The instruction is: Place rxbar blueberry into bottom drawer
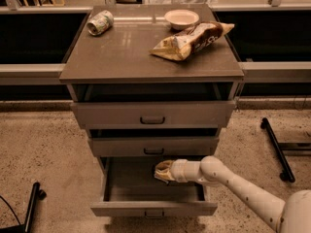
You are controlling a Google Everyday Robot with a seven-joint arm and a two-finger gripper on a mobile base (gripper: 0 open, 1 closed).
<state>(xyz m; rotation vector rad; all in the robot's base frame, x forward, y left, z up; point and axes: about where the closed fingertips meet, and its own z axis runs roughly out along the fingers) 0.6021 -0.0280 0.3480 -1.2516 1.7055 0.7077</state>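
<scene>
Three grey metal drawers [152, 114], one crushed green-white can [99, 22], one white bowl [181, 18], one tan-and-brown chip bag [192, 40], one white gripper [163, 171] inside the bottom drawer [153, 208], lower centre.
</scene>
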